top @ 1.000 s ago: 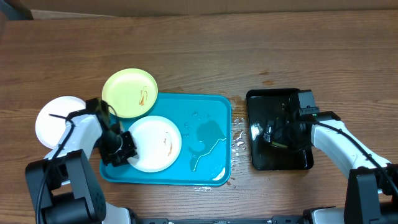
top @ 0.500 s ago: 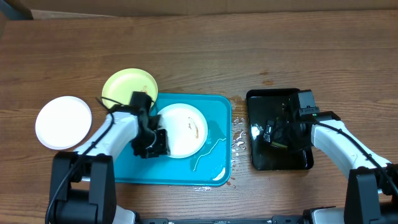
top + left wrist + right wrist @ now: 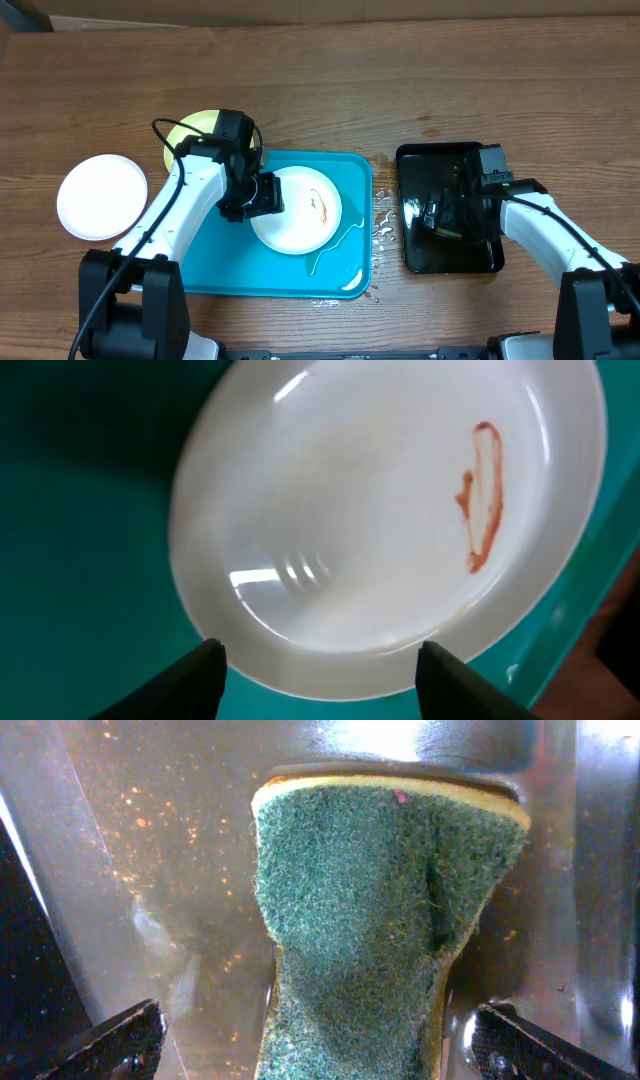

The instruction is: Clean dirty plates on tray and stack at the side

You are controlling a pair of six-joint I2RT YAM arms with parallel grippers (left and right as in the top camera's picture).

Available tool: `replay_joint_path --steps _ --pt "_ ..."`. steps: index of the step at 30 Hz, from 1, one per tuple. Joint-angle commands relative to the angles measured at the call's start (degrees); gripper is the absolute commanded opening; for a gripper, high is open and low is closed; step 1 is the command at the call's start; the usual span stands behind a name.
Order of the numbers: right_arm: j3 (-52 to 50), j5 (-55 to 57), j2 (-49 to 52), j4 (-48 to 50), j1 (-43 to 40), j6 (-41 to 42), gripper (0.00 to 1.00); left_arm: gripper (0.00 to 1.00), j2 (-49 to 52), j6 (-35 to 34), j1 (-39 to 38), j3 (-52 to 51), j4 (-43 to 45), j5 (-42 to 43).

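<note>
My left claw [image 3: 322, 660] is spread wide and grips nothing. Its two tips sit at the left rim of the white plate [image 3: 297, 210], one on each side of a stretch of the edge. I cannot tell if they actually touch it. I think I am there to steady or nudge the plate, not lift it, so that it lies flat for scrubbing. The plate is inside the blue tray [image 3: 230, 275], in the upper middle of it, right side up. It has a brown-red smear [image 3: 482, 500] on its floor toward the right, so it has not been cleaned yet.

My right claw [image 3: 315, 1038] is also open wide, low in the black tray [image 3: 410, 158] at the right of the overhead picture. The sponge [image 3: 385, 910] lies between my fingers with its green scouring face up and a yellow edge at the far end. It does not reach either fingertip, so I do not have hold of it. The black tray's floor around it looks wet, so I take this for the place where the sponge gets soaked.

The blue tray holds that one plate and some water [image 3: 335, 240] pooled right of it. A few drops lie on the table [image 3: 450, 80] between the two trays. The yellow-green plate [image 3: 188, 128] is at the tray's upper-left corner, mostly hidden by my left arm. I cannot tell if it overlaps the rim. The other white plate [image 3: 102, 196] sits alone at the far left, well clear of the tray, which looks to me like the stacking spot.
</note>
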Motion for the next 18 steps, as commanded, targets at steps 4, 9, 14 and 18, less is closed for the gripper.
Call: replay_joint_path --steps 4,9,14,18 --pt "-1.62 0.04 1.42 -0.39 -0.11 0.07 1.0 0.62 -0.28 -5.16 -1.81 -1.55 -0.31 -11.26" --pt "-1.62 0.04 1.42 -0.42 -0.13 0.07 1.0 0.59 -0.28 -8.0 -2.23 -5.68 3.3 -13.84" --pt "-1.62 0.02 1.42 -0.44 -0.11 0.07 1.0 0.57 -0.28 -8.13 -2.23 -10.29 8.59 -11.96" --pt "-1.62 0.04 1.42 -0.42 -0.13 0.07 1.0 0.39 -0.28 -8.13 -2.25 -13.11 12.57 -11.63"
